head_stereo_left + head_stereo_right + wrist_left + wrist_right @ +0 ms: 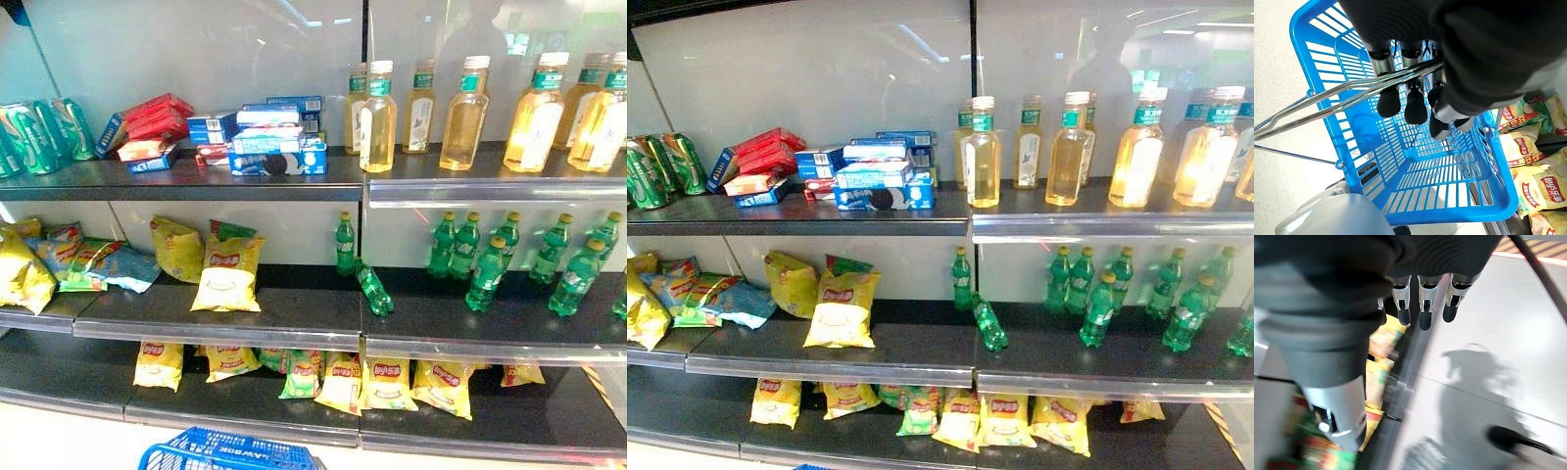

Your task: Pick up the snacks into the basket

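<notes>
Currently the left hand (1415, 98) carries the empty blue basket (230, 452) below the shelves, fingers curled round its metal handles (1347, 95). The right hand (1422, 303) hangs low, fingers relaxed and empty. Yellow snack bags (227, 274) lie on the middle shelf (245, 318); a good reach takes the nearest bag, clear of the green bottles (490, 264).

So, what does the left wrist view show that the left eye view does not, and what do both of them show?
Left wrist view alone: the left robot hand, its fingers curled round the metal handles of the blue basket, and the basket's inside, with no snacks in it.

Left eye view alone: the top shelf's biscuit boxes and yellow drink bottles, and the green bottles on the middle shelf.

Both: the blue basket and yellow snack bags on the bottom shelf.
</notes>
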Robot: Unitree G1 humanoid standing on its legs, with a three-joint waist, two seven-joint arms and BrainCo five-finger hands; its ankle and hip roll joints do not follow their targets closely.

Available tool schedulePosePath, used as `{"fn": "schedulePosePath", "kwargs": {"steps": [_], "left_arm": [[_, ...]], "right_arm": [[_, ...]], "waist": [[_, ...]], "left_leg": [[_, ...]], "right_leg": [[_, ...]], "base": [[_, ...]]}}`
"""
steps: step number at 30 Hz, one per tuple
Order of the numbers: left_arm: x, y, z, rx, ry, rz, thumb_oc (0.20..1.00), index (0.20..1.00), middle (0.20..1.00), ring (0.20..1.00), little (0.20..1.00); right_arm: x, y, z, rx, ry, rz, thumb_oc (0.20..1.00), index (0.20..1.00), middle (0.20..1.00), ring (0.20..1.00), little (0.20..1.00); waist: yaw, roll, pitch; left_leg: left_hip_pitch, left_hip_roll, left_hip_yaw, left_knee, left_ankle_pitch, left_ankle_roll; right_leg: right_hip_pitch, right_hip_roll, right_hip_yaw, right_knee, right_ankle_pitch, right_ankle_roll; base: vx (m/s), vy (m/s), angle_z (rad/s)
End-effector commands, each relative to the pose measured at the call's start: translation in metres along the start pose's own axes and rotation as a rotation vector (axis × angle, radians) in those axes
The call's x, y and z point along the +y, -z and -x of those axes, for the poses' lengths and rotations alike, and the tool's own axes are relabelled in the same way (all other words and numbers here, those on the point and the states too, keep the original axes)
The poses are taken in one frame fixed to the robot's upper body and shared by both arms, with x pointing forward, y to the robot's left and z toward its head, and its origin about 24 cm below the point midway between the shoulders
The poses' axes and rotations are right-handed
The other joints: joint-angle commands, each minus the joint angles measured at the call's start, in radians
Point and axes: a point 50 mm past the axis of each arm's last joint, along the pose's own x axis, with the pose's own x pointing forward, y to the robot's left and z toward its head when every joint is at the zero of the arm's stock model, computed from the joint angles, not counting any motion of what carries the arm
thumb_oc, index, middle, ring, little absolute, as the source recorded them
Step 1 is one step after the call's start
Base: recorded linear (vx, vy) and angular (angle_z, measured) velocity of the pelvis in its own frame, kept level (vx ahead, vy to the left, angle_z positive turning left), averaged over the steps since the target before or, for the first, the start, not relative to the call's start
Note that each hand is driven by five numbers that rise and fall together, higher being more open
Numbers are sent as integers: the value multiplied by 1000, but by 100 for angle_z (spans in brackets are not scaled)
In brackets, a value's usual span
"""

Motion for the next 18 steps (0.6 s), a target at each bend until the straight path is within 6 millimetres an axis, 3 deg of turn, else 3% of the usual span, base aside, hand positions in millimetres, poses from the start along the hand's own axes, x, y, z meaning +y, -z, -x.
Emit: {"fn": "schedulePosePath", "kwargs": {"steps": [1,11,15,16,18], "left_arm": [[27,-2,1,-40,-98,11,200,200,200,200,200],[29,2,4,-59,-124,60,200,200,200,200,200],[36,-1,5,-82,-159,99,200,200,200,200,200],[36,-1,5,-82,-159,99,200,200,200,200,200],[38,-3,5,-90,-168,104,200,200,200,200,200]], "right_arm": [[-3,-27,-3,-128,24,-47,1000,1000,1000,1000,1000],[-27,-70,10,-384,84,-144,1000,1000,1000,1000,1000],[-54,-113,20,-562,183,-174,1000,1000,1000,1000,1000],[-54,-113,20,-562,183,-174,1000,1000,1000,1000,1000],[-66,-133,25,-643,217,-190,1000,1000,1000,1000,1000]], "waist": [[-14,-81,-17],[-24,-78,-14],[-27,-68,9],[-27,-68,9],[-27,-62,22]], "left_leg": [[2,-31,-7,7,-79,10],[2,-29,-2,6,-79,10],[-17,-29,8,9,-74,10],[-18,-29,8,9,-74,10],[-30,-31,8,9,-69,8]], "right_leg": [[84,-114,34,-212,113,155],[77,-114,42,-214,114,157],[46,-114,60,-210,121,159],[45,-114,60,-210,121,159],[34,-113,62,-207,121,156]], "base": [[0,0,0],[-1,-1,-1],[-42,-11,-17],[-53,-14,-10],[-47,-23,-12]]}}
